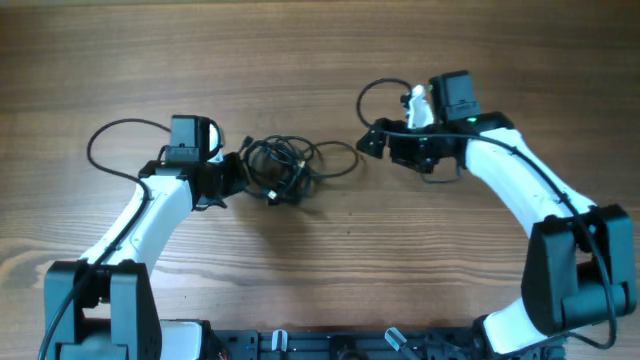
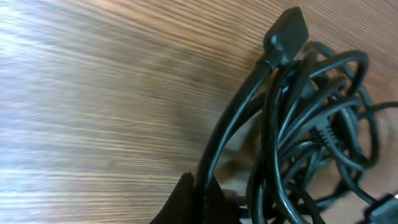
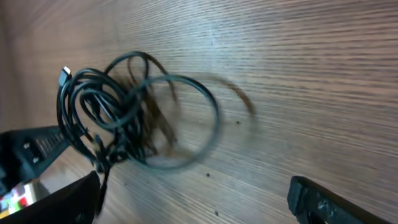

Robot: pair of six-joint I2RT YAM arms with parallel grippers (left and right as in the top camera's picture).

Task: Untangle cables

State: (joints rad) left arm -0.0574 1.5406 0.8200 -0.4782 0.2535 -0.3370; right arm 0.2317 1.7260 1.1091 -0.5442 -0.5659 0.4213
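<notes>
Cables [image 1: 280, 168] lie bundled between the grippers, touching the nearer left gripper [image 1: 236, 176], whose grip cannot be told, their loose loop stretching toward the right gripper [image 1: 370, 141], which is spread wide just beyond it.

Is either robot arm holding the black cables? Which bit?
The right tool is open and holds nothing. The left tool is at the left edge of the cables, but a grip cannot be told.

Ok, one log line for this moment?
left gripper: at cables, grip unclear | right gripper: open, empty | cables: tangled on table
</notes>
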